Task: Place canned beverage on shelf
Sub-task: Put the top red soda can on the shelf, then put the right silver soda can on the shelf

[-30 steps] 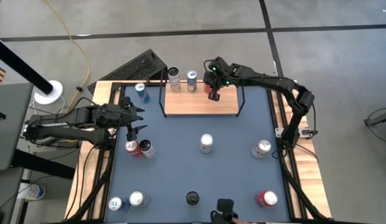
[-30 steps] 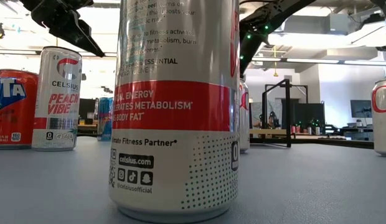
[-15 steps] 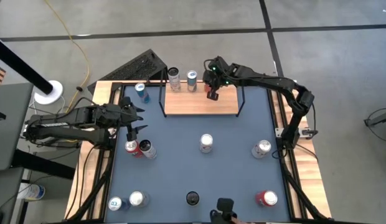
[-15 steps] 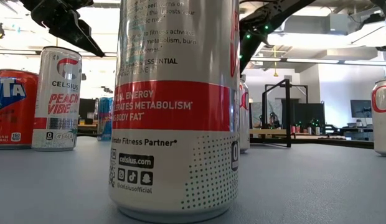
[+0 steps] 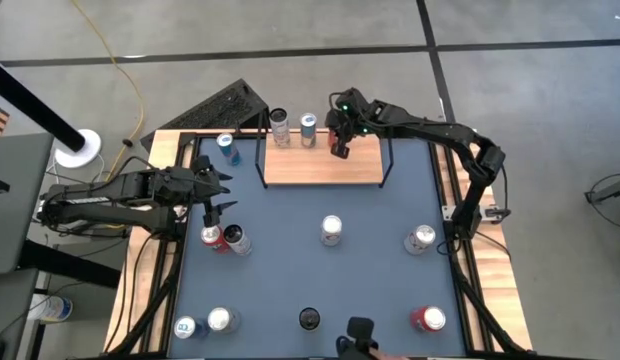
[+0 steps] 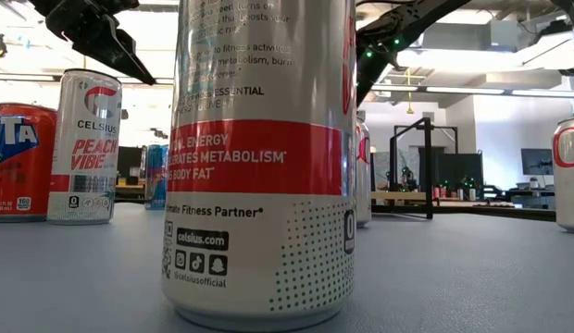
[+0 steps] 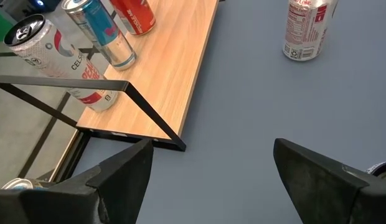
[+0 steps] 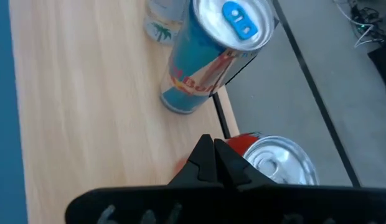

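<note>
The shelf (image 5: pixel 320 167) is a light-wood board with black wire uprights at the table's far side. Three cans stand in a row along its far edge: a white one (image 7: pixel 56 59), a blue one (image 8: pixel 202 59) and a red one (image 8: pixel 274 163). My right gripper (image 8: pixel 213 152) is shut and slants down just over the red can, on its near side (image 5: pixel 339 150). My left gripper (image 7: pixel 211 162) hangs open over the table's left part (image 5: pixel 218 192), short of the shelf's left end, with nothing between its fingers. My right gripper's shut fingertips (image 8: pixel 205 155) stand right beside the red can's upper wall (image 8: pixel 243 142), slanting down from the table's right. The gripper itself hides the gap, so I cannot tell whether it touches the can. The can stands upright on the board.
Loose cans stand on the blue table: one mid-table (image 5: pixel 331 230), one right (image 5: pixel 420 238), two by the left gripper (image 5: pixel 222 238), several along the near edge (image 5: pixel 308 318), and a blue one (image 5: pixel 227 148) left of the shelf. A tall can (image 6: pixel 259 157) fills the low view.
</note>
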`<state>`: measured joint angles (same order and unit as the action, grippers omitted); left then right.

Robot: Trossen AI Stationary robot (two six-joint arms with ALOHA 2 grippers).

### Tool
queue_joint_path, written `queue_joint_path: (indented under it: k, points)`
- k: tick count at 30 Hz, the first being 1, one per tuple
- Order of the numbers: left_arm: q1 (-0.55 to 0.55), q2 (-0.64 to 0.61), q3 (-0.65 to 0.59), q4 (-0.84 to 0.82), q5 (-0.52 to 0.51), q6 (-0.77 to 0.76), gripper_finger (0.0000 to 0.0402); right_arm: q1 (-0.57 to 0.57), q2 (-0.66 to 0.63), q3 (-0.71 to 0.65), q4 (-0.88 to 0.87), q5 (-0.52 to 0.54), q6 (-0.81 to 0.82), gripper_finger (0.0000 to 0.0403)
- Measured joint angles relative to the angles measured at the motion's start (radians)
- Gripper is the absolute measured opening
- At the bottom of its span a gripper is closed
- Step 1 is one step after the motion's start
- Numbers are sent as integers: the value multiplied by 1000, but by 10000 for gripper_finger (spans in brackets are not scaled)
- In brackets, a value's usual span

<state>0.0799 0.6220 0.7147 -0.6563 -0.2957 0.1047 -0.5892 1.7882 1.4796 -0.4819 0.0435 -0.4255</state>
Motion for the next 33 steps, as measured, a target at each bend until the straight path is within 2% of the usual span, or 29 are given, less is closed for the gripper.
queue_joint_path:
  k: [10, 18, 23, 27, 33]
  points:
    - [0, 0, 0, 0, -1, 0, 322, 48, -54, 0, 7, -21, -27, 0]
    - [0, 0, 0, 0, -1, 0, 322, 179, -192, 1, -157, -27, 25, 0]
    - [0, 0, 0, 0, 0, 0, 322, 285, -254, 1, -302, -125, 146, 0]
    - [0, 0, 0, 0, 22, -3, 322, 376, -264, 1, -334, -214, 248, 0]
    - [0, 0, 0, -1, 48, -5, 322, 513, -229, 1, -327, -251, 233, 17]
